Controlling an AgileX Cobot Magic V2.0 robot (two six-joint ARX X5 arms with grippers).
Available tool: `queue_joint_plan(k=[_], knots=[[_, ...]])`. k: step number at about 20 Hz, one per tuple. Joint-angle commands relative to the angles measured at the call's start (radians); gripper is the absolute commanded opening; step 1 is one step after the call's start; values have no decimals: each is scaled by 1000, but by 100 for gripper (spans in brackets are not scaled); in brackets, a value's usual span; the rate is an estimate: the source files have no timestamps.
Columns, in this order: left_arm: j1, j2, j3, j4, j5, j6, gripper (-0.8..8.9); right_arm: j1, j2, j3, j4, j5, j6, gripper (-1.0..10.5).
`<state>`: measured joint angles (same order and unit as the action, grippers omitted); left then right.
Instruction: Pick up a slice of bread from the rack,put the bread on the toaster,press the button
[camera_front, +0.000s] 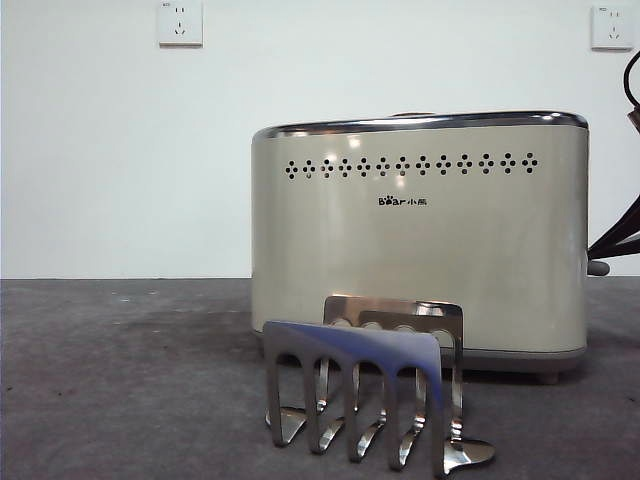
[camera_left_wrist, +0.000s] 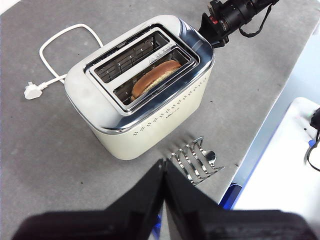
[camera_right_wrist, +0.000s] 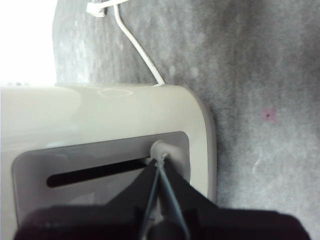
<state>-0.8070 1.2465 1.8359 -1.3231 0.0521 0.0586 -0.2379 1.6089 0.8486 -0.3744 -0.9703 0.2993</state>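
- My work surface is a grey, slightly mottled table (camera_front: 120, 380), with a faint pink mark (camera_right_wrist: 269, 115) on it near the toaster's narrow end.
- The toaster (camera_front: 420, 240) stands directly on the table, resting on small feet; I take it as my landmark.
- The rack (camera_front: 365, 385) stands on the table just in front of the toaster's logo side, close to it but apart, and much lower than it.
- A white power cord (camera_left_wrist: 65, 45) lies in a loop on the table behind the toaster, on the side away from the rack.
- The cord's white plug (camera_left_wrist: 32, 91) lies flat on the table, well apart from the toaster.
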Motion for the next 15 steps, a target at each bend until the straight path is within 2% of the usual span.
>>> queue_joint_plan(k=[1,10,15], knots=[[3,-2,-8,3,0,-6,-8,3,35,-34,-24,48,-13,-7],[3,-2,-8,3,0,-11,-8,3,-101,-34,-7,31,-12,-7],[3,-1,-8,3,0,-10,-8,3,-227,-34,-11,-23,-11,-7]])
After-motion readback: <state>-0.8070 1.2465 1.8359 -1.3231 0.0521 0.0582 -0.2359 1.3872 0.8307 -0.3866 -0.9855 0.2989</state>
